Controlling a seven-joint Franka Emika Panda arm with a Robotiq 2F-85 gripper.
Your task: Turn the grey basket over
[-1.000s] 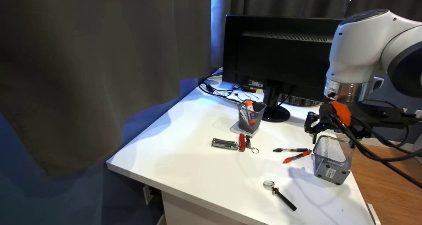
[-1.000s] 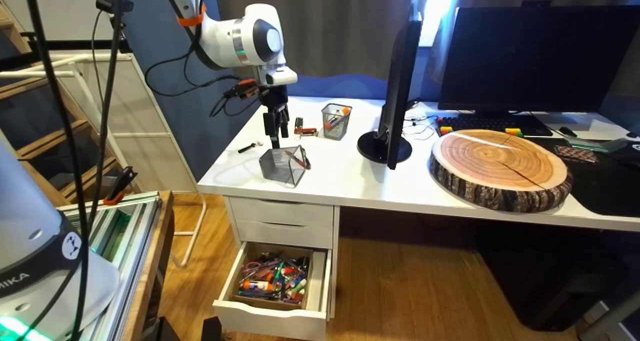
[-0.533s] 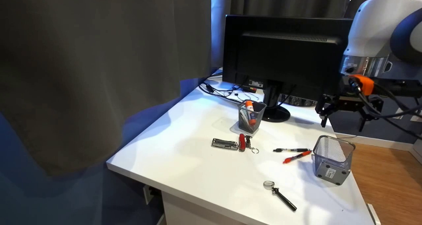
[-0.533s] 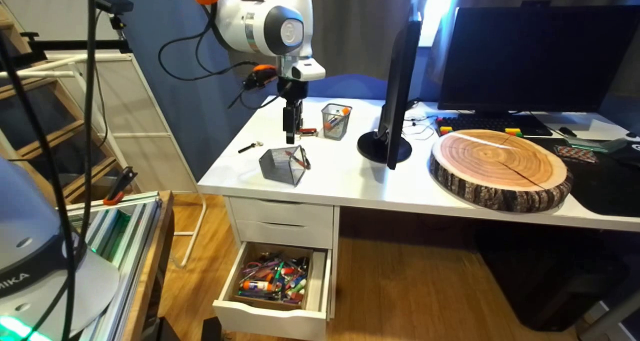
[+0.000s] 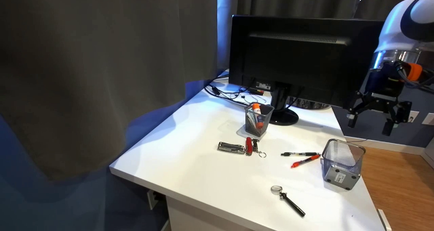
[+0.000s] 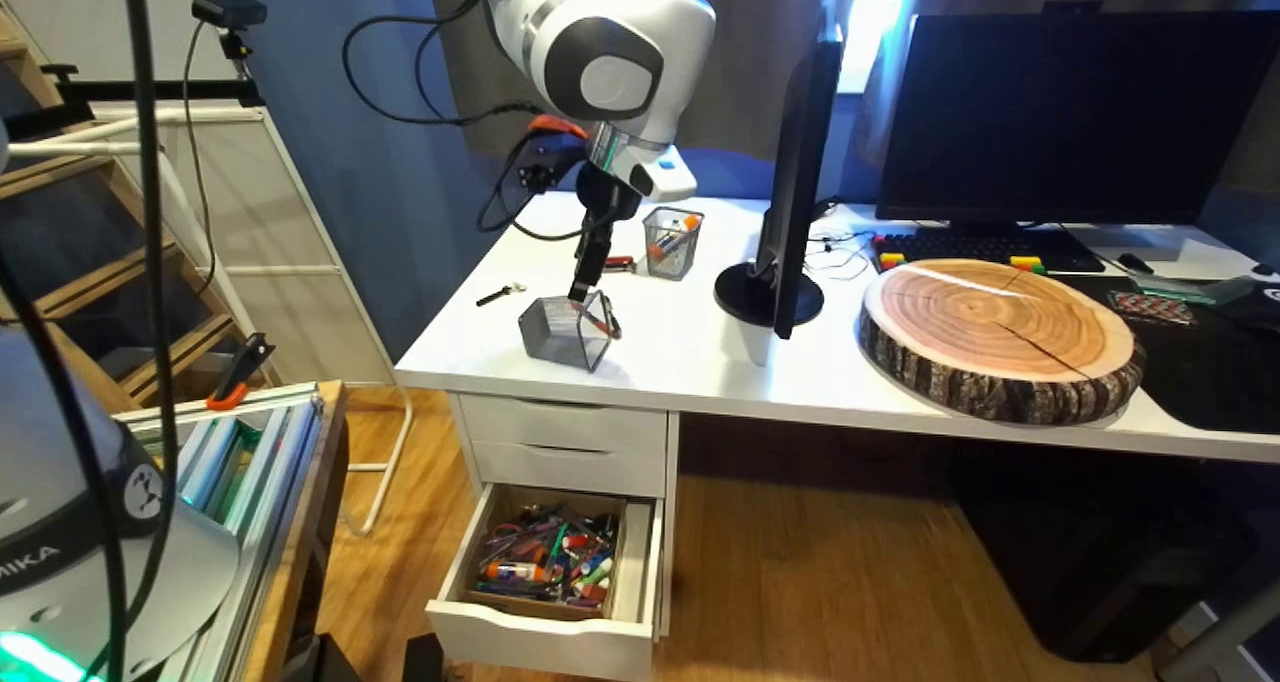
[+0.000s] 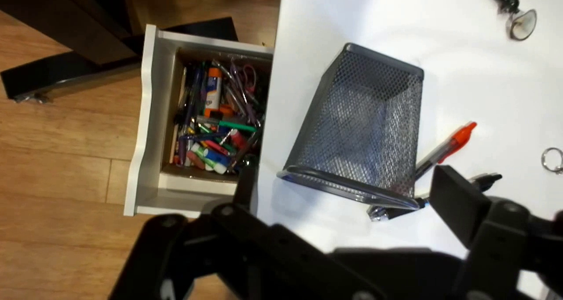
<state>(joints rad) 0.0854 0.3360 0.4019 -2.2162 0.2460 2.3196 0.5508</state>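
On the counter (image 5: 203,176), the grey wire-mesh basket (image 7: 358,124) lies on its side, mouth and long axis toward the monitor (image 5: 288,61). Red pen (image 5: 306,161) and black pen (image 5: 299,154) lie beside it; the jaws are spread.

The white bench (image 5: 203,166) carries the grey basket (image 5: 341,176) near one edge, lying on its side with its mouth toward the black monitor (image 5: 295,65). A red pen (image 5: 306,161) and a black pen (image 5: 300,154) lie just beside the basket's rim; contact cannot be made out. A black-handled tool (image 5: 293,205) with a round glass head lies apart. A metal multi-tool (image 5: 231,148) lies just beside a red pocket knife (image 5: 249,146), and near both a second mesh basket (image 5: 251,129) stands upright by the monitor's round foot (image 5: 284,119). Black cables (image 5: 215,90) lie close to the monitor. In an exterior view a thick wood slice (image 6: 1000,332) lies flat near a keyboard (image 6: 1030,245) and a black mat (image 6: 1230,382).
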